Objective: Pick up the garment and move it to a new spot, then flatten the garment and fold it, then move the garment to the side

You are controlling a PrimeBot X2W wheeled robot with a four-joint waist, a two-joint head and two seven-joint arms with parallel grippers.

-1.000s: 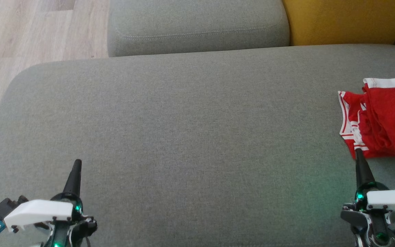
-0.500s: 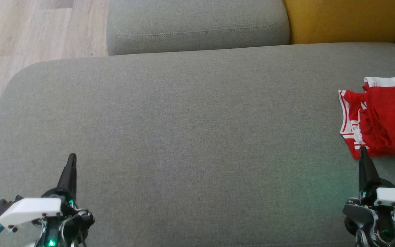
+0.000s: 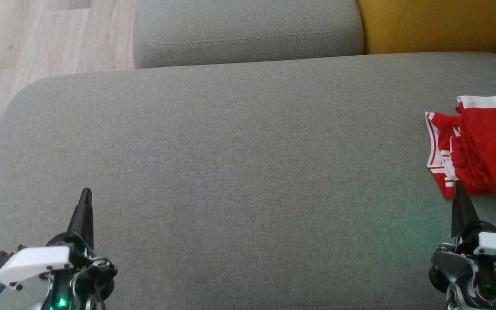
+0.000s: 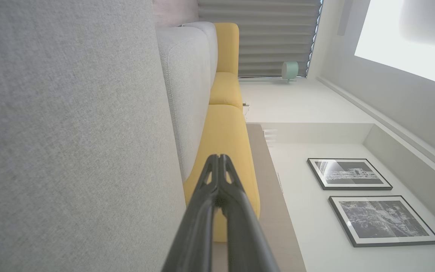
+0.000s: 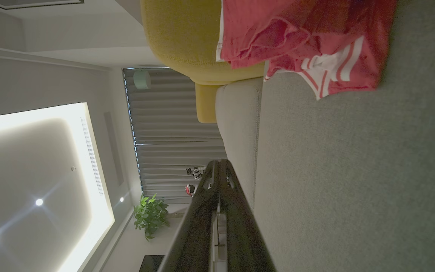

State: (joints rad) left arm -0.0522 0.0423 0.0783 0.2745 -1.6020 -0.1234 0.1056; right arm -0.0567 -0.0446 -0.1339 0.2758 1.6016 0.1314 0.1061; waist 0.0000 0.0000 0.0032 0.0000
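- Nearest, the left gripper point(image 3: 85, 194) sits low left above the grey sofa seat point(image 3: 239, 163), fingers pressed together, empty.
- The right gripper point(image 3: 458, 187), low right, is likewise closed and empty.
- In the head view its tip overlaps the near corner of the red garment point(image 3: 485, 146); the right wrist view shows bare seat between them.
- The garment lies folded at the seat's right side.
- Farther: a grey back cushion point(image 3: 248, 30), then a yellow cushion point(image 3: 429, 26).
- The left wrist view adds framed pictures point(image 4: 349, 173).

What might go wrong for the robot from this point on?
The red garment lies folded in layers, so a pinch might catch only one layer and drag it crooked. It also runs off the head view's right edge, so part is unseen. The right jaws are shut close by its hem; advancing would likely shove it.
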